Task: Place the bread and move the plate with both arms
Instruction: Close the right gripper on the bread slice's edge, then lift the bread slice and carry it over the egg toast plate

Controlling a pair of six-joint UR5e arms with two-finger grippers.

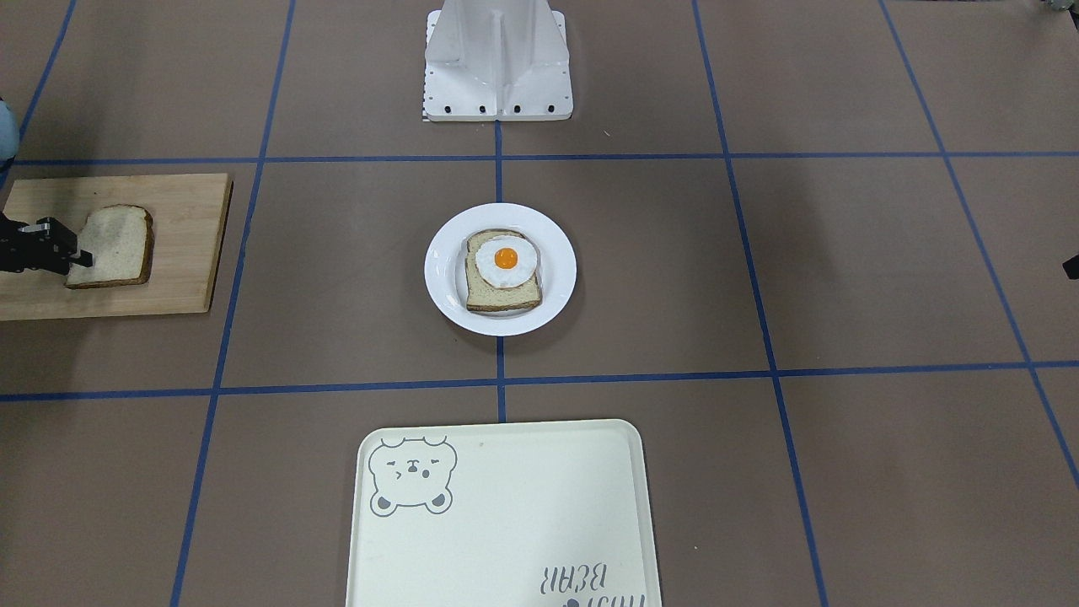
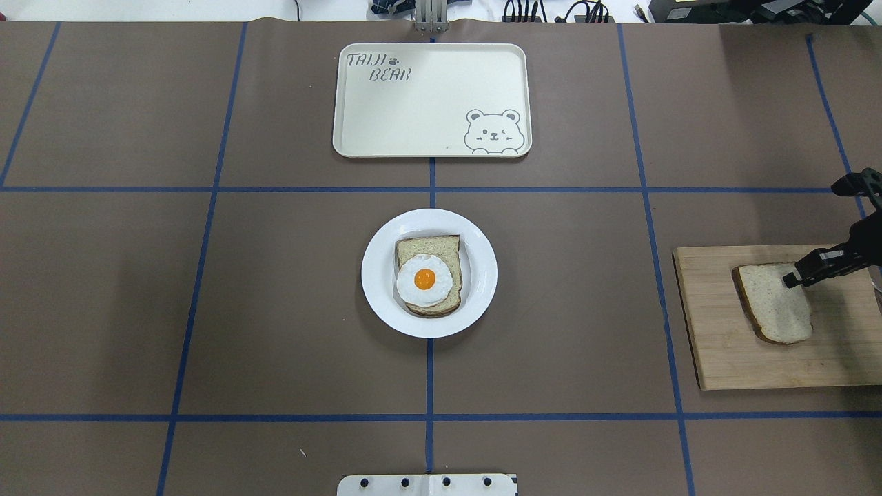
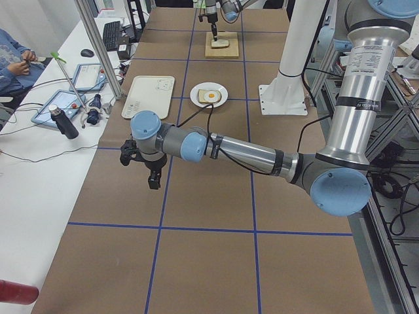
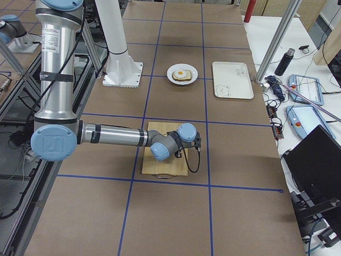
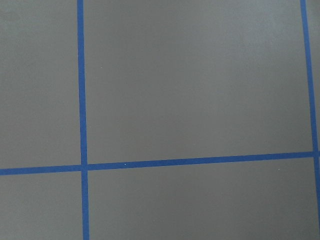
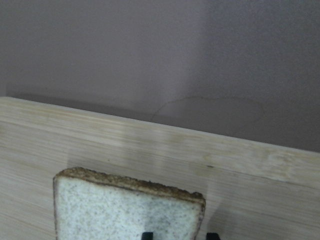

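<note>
— Bread (image 6: 125, 210), pale, speckled, dark-crusted, is seen flat on the board (image 6: 240, 165), at 3 o'clock from the plate (image 2: 482, 275) overhead.

— Tips of the right gripper (image 6: 180, 234), at its edge, are seen spread only in the wrist view. State of the left gripper (image 3: 141, 163) cannot be told. The tray (image 2: 413, 110) is set at 12 o'clock.

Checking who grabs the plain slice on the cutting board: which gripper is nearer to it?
Right. The right gripper is at the bread, over the cutting board; the left gripper hangs over the table, far off at the other end.
</note>
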